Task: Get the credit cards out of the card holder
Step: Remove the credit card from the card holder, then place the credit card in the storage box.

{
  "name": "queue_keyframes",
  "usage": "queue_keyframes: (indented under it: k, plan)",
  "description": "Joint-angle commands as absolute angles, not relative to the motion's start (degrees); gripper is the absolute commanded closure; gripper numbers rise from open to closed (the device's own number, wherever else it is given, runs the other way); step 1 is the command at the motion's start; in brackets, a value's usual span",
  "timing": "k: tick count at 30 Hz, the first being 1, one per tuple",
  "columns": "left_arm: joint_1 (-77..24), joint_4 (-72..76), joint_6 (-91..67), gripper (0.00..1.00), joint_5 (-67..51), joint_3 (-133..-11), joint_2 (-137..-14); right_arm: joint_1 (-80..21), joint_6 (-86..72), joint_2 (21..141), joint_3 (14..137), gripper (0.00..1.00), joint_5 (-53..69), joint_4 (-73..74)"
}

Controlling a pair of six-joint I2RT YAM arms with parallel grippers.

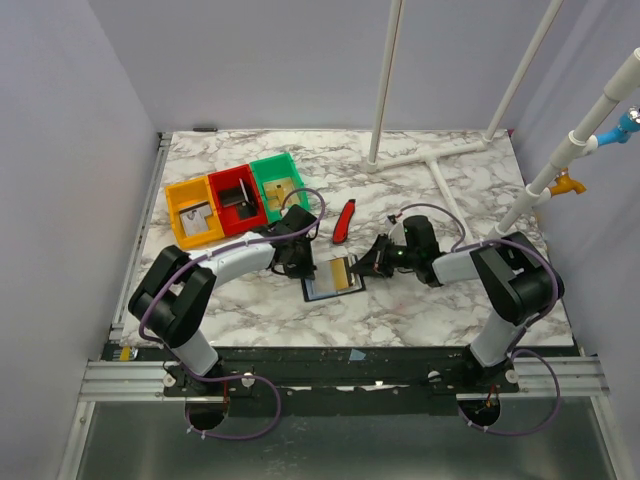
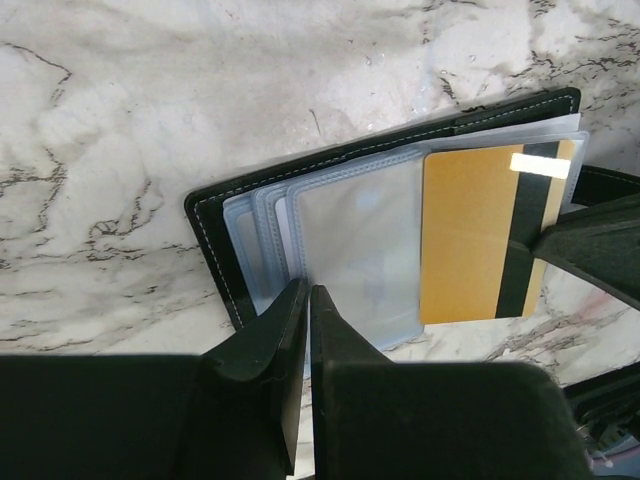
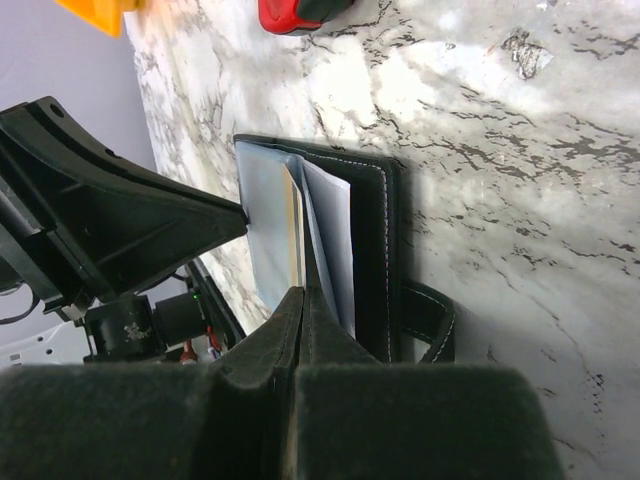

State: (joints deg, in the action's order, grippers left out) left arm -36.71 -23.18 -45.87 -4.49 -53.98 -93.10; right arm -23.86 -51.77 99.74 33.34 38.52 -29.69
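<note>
- Where the marble table [image 1: 250,305] runs to its far left, an orange bin [image 1: 195,213], a red bin [image 1: 237,200] and a green bin [image 1: 280,185] stand in a touching row.
- Left gripper [image 2: 308,300]: fingers pressed together, pinching the left edge of a clear sleeve of the card holder.
- Card holder [image 2: 207,225]: black, lying open and flat near the table's middle, between the two grippers. In the top view its long axis runs left to right, slightly tilted. Bluish clear sleeves fan across its inner face.
- Credit card [image 2: 470,235]: gold, black stripe face up, on the holder's right half. Long axis near to far, with the stripe along the right side.
- Red-and-black tool [image 1: 344,220]: on the table behind the holder, apart from it, lengthwise near to far.
- Right gripper [image 3: 302,300]: fingers together, clamped on the card's right edge.
</note>
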Motion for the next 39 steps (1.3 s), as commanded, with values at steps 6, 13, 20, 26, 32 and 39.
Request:
queue_keyframes:
  k: [6,13,20,26,32,39]
  plan:
    - [-36.33,-25.83,-44.58,0.91,-3.21,-56.22,-92.27,-23.05,-50.56,97.45,33.89,0.99,37.79,-26.66]
    - [-36.36,-26.76,-44.37,0.80,-4.64,-58.46,-89.20,-23.09,-51.13,96.45,35.05,0.99,38.75,-25.76]
    - [-36.14,-26.35,-44.42,0.63,-7.77,-60.01,-87.15,-23.10,-53.20,94.34,36.18,0.99,40.40,-25.66]
    - [-34.53,-23.48,-45.32,0.51,-12.45,-59.17,-85.30,-23.11,-54.89,92.43,37.78,0.99,41.84,-24.94]
    - [-32.22,-18.26,-47.26,0.42,-18.49,-55.98,-82.45,-23.08,-57.94,90.39,39.14,0.99,43.93,-25.64]
    - [-29.57,-10.31,-51.40,0.39,-26.50,-51.04,-79.48,-23.05,-62.33,89.82,40.91,0.99,46.76,-28.98]
